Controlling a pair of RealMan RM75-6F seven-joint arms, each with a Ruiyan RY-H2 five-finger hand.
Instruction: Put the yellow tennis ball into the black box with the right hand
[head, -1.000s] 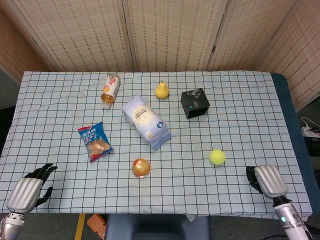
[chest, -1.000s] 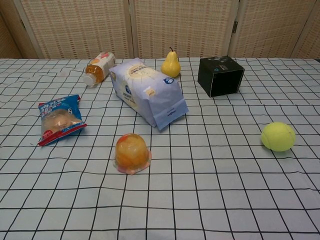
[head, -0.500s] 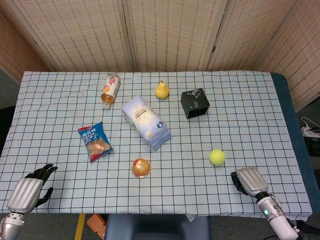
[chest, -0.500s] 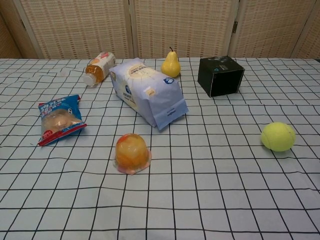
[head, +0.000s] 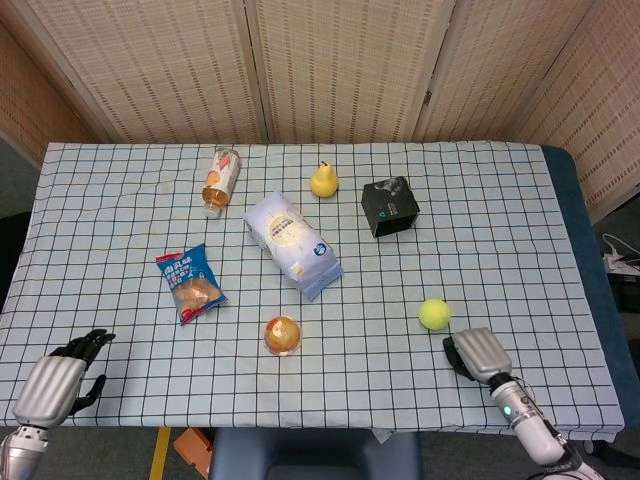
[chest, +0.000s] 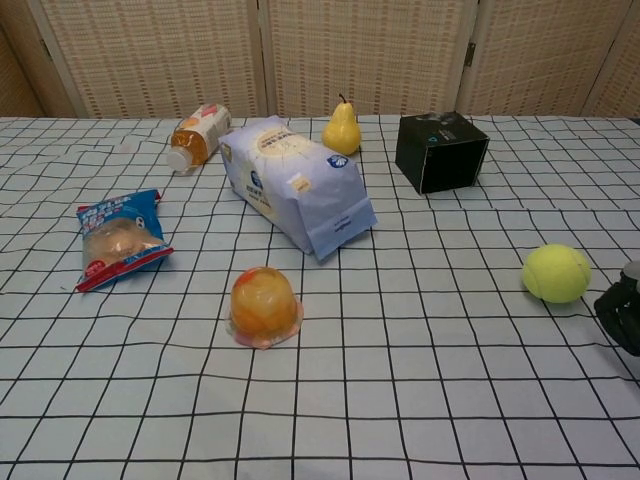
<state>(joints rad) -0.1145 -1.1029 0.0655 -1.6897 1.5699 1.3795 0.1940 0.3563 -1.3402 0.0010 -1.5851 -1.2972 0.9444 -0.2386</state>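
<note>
The yellow tennis ball (head: 434, 314) (chest: 556, 273) lies on the checked cloth toward the right front. The black box (head: 390, 207) (chest: 441, 151) stands further back, near the middle of the table. My right hand (head: 477, 355) (chest: 622, 310) hovers just in front and to the right of the ball, a short gap away, holding nothing; its dark fingers point toward the ball, but their spread is hidden under the silver back of the hand. My left hand (head: 60, 379) hovers at the front left corner, dark fingers spread apart and empty.
A white-blue bag (head: 293, 243), a pear (head: 323, 180), a lying bottle (head: 220, 180), a blue snack packet (head: 189, 283) and an orange jelly cup (head: 282, 335) are spread over the left and middle. The table edge (head: 590, 300) runs along the right.
My right hand has moved left and forward from the front right corner toward the ball, and now shows at the right edge of the chest view. The left hand has stayed still.
</note>
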